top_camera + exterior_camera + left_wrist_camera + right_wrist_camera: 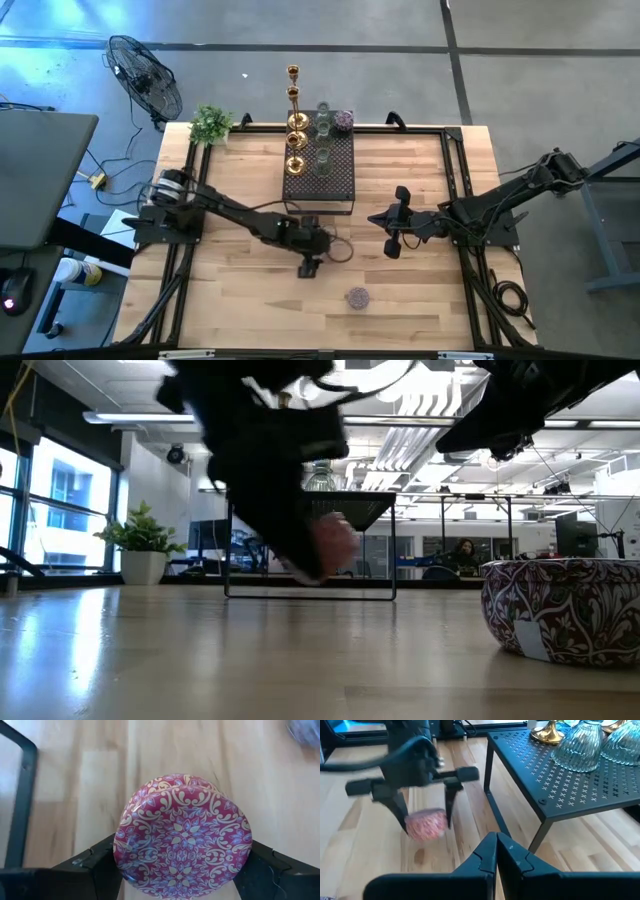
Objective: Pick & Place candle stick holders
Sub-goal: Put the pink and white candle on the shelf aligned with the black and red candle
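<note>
The wooden table [240,290] carried a black perforated stand [335,178], which lay well beyond the fingers of the left gripper [422,815] and already bore gold candlesticks [296,140] and clear glass cups [580,750]. The left gripper hung between the stand and the near edge, its two fingers [95,865] clenched on either side of a pink patterned cup [182,837], which sat between them just off the wood. The step in hand appeared to be the carry of this cup. The next move probably called for lowering it the short way to the wood in front of the stand, then opening the fingers. The right gripper [392,232] waited just beside it, fingers pressed together on nothing. A second patterned cup [357,296] stood on the table, nearer the front edge than either pair of fingers.
</note>
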Motion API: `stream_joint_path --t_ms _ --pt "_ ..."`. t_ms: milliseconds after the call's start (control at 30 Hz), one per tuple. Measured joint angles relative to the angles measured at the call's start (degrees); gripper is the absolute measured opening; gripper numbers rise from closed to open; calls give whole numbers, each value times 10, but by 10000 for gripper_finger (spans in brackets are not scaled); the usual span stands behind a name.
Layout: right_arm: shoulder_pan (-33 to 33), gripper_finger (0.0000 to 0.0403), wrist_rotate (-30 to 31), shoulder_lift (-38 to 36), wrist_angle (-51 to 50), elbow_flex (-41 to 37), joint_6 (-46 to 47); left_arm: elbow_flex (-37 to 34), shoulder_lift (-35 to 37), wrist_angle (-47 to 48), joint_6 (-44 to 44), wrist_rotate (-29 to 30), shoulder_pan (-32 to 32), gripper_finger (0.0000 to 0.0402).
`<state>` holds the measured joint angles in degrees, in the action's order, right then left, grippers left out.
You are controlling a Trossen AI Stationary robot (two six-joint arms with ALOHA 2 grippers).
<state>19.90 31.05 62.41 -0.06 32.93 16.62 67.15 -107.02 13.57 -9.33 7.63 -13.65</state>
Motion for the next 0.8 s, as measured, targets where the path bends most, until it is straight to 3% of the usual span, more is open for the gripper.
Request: stream_joint_path --t_ms 400,800 --pt "0 1 -2 0 -1 0 14 113 -75 101 -26 7 30 285" --pt "0 2 -1 0 -3 0 13 116 -83 123 -32 4 29 317"
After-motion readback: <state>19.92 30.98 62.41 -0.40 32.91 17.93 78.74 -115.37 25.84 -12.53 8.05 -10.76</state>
